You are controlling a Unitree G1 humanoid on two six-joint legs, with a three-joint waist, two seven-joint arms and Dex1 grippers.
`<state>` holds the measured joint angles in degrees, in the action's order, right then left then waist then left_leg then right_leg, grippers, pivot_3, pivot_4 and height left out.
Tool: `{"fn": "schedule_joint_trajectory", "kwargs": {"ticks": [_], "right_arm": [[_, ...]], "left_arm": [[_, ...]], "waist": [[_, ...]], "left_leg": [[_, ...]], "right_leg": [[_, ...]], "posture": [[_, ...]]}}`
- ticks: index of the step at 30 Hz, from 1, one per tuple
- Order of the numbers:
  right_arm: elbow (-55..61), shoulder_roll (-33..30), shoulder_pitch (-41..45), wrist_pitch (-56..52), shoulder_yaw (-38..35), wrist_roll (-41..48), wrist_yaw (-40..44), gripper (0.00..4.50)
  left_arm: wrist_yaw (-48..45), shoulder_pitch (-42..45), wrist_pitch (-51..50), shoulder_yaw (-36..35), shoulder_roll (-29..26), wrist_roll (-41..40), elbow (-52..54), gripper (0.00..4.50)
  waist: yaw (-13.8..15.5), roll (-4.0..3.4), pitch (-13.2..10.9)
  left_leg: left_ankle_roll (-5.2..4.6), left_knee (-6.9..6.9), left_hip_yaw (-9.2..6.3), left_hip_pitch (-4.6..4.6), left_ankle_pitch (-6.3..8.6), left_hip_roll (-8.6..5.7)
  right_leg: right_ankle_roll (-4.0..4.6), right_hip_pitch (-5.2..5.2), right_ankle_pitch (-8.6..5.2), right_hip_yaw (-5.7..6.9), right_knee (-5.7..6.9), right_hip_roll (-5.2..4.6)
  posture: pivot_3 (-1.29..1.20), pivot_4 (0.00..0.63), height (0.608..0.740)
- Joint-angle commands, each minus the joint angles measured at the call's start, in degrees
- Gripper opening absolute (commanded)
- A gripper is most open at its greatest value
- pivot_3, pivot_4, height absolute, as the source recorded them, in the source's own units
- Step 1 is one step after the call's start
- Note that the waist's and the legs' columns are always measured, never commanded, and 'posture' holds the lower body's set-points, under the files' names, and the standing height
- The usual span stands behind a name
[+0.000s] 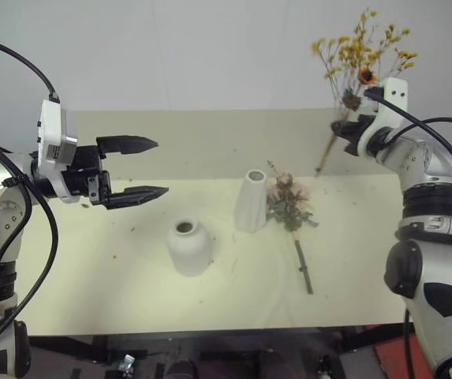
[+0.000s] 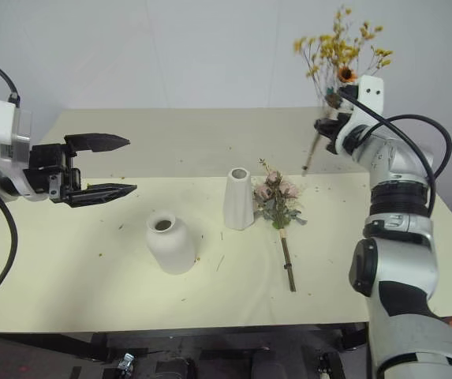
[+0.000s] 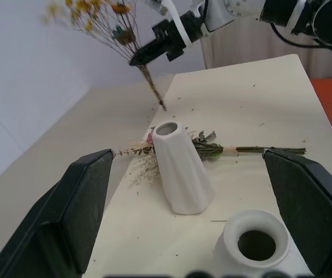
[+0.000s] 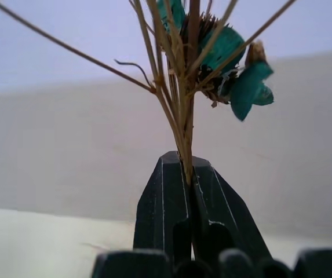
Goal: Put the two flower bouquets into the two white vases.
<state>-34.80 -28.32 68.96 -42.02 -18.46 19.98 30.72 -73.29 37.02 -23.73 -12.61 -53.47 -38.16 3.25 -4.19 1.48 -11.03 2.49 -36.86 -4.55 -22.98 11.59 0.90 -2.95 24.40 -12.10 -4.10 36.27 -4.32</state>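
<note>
My right gripper is shut on the thin brown stems of the yellow-orange dried bouquet and holds it upright in the air over the table's far right; the right wrist view shows the stems pinched between the jaws. The pink rose bouquet lies flat on the table, its blooms against the right side of the tall slim white vase. The short round white vase stands nearer and to the left. My left gripper hovers open and empty at the left, pointing toward the vases.
The pale yellow table carries small crumbs of dried flower around the vases and at the back right. Its front edge runs well in front of the round vase. A plain wall stands behind the table.
</note>
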Motion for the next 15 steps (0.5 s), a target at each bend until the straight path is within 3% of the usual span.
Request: {"fn": "schedule_joint_trajectory", "kwargs": {"ticks": [1, 6, 15], "right_arm": [[11.07, 1.12, 0.44, -3.5, -1.48, 7.33, 3.27, 0.04], [21.36, 2.87, -1.57, -6.54, 0.36, 13.53, 7.13, 0.04], [25.27, 1.85, -4.71, -5.64, 5.17, 14.53, 11.1, 0.04]], "left_arm": [[0.23, -0.4, -0.14, -2.53, -1.31, -0.75, 1.47, 4.5], [1.31, -2.08, -1.16, -3.79, -1.79, -1.52, 3.56, 4.5], [2.79, -4.25, -2.4, -5.38, -1.86, -2.12, 5.87, 4.5]], "waist": [[0.03, -0.01, -0.01], [0.14, -0.01, -0.01], [0.18, -0.01, -0.01]], "left_leg": [[0.0, 0.0, 0.0, 0.0, 0.0, 0.0], [0.0, 0.0, -0.01, 0.0, 0.0, 0.02], [-0.01, -0.01, -0.01, 0.06, 0.0, 0.03]], "right_leg": [[0.0, 0.01, 0.0, 0.0, 0.0, 0.0], [0.0, 0.01, 0.0, 0.02, 0.0, 0.01], [-0.01, -0.01, -0.01, 0.02, 0.06, 0.02]], "posture": [[0.0, 0.15, 0.74], [0.0, 0.15, 0.74], [0.0, 0.15, 0.74]]}}
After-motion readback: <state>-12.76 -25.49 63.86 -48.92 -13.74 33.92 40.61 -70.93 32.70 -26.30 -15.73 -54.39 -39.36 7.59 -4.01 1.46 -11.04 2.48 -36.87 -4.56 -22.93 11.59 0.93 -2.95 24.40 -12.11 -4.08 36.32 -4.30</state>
